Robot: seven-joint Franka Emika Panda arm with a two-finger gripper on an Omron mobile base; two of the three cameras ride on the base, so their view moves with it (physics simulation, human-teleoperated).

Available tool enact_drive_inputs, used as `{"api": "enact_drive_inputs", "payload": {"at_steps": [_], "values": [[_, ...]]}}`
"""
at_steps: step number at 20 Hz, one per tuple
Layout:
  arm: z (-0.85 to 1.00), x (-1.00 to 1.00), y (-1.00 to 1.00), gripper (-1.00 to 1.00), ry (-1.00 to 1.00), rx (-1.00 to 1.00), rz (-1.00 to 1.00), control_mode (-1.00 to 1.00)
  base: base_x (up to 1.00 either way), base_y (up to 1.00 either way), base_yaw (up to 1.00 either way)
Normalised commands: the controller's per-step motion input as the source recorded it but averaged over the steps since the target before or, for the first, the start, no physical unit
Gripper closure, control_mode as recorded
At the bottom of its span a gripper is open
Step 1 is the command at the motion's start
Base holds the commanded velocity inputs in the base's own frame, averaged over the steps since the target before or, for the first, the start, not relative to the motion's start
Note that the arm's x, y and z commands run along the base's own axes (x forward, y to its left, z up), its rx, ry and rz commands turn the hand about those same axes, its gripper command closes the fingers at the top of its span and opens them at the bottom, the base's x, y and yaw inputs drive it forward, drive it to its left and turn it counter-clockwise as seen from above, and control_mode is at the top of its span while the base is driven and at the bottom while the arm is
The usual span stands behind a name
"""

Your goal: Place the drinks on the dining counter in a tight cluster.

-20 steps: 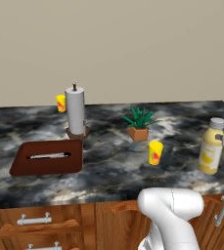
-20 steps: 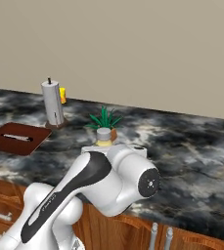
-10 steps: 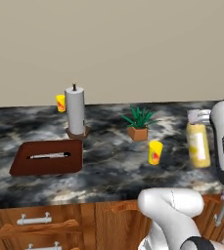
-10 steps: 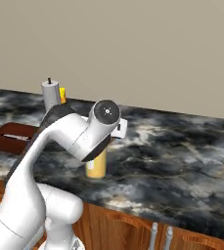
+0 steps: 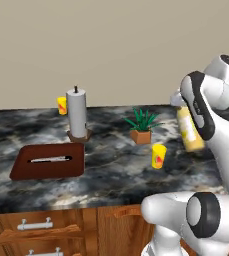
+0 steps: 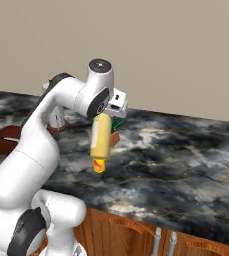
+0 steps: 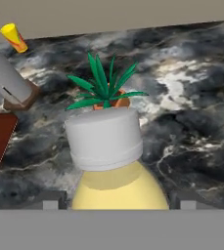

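Both base views look forward and down across the dining counter (image 5: 111,175), from left and right; both share the potted plant (image 5: 142,126). Hand view sits close above the juice bottle (image 7: 111,161)

juice bottle (image 6: 100,137) lifted off the dining counter (image 6: 186,165), now tilted in the air, arm raised higher

Count: one yellow juice bottle (image 5: 190,131), two yellow cups (image 5: 158,155), one potted plant (image 5: 142,126), one paper towel roll on a holder (image 5: 77,114), one brown cutting board (image 5: 48,161) bearing one knife (image 5: 50,159).
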Motion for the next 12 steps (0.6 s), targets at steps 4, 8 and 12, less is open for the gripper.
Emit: {"api": "enact_drive_inputs", "payload": {"at_steps": [4,8,12], "values": [[-0.26,0.99,-0.41,1.00,-0.06,0.13,0.48,-1.00,0.00,0.00,0.00],[-0.30,0.82,-0.51,1.00,-0.10,0.14,0.64,-1.00,0.00,0.00,0.00],[-0.26,0.60,-0.33,1.00,-0.09,0.15,0.58,-1.00,0.00,0.00,0.00]]}}
